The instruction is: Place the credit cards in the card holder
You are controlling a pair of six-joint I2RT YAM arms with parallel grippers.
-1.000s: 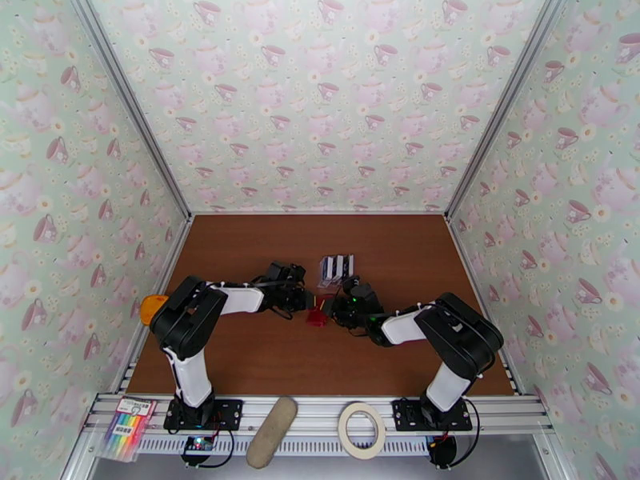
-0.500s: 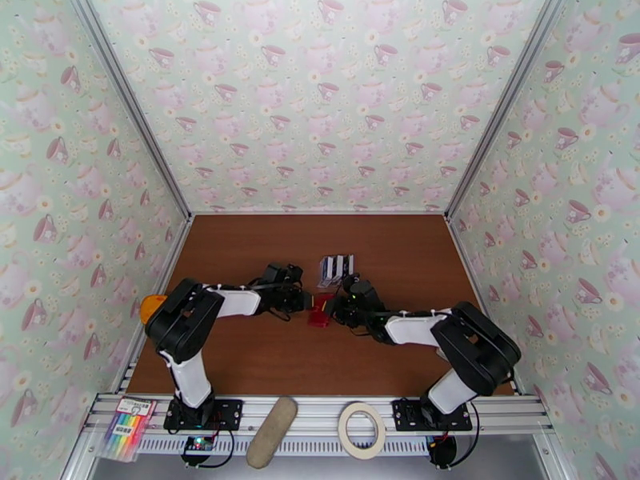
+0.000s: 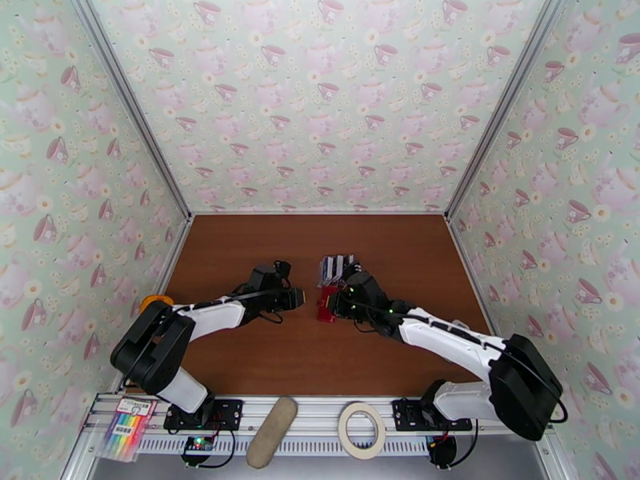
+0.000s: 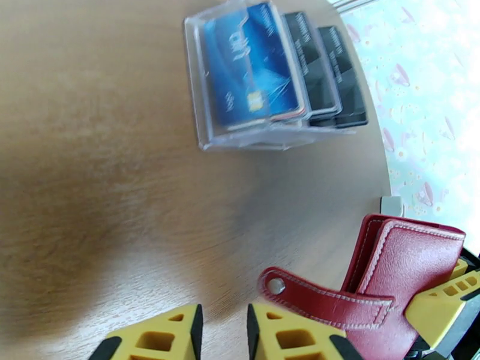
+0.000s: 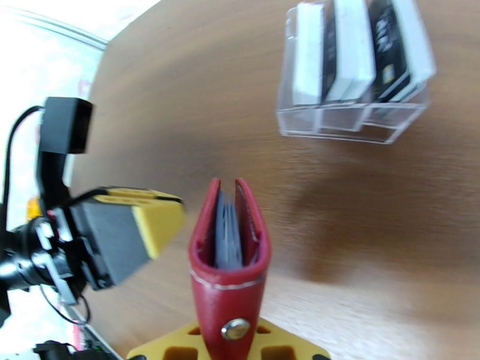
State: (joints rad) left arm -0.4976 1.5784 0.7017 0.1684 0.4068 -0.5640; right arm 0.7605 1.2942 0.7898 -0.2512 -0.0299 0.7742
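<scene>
A brown wooden table (image 3: 240, 346) sits inside walls of teacup-print paper (image 3: 320, 98), and near its middle the red wallet (image 5: 231, 277) is held on edge, its mouth slightly agape with dark cards (image 5: 228, 235) tucked inside and its snap strap (image 4: 324, 295) sticking out loose. The right gripper (image 5: 230, 346) is clamped on the wallet's near end. The left gripper (image 4: 221, 334) sits just beside the strap, yellow fingers a narrow gap apart and gripping nothing, and a clear tray (image 4: 207, 79) just beyond holds other cards (image 4: 258, 61) in blue, black and white.

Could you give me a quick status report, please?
Left gripper barely open, empty, beside the snap tab. Right gripper shut on the card holder, held on edge, some cards inside. Remaining credit cards in the clear tray; nothing blocking.
</scene>
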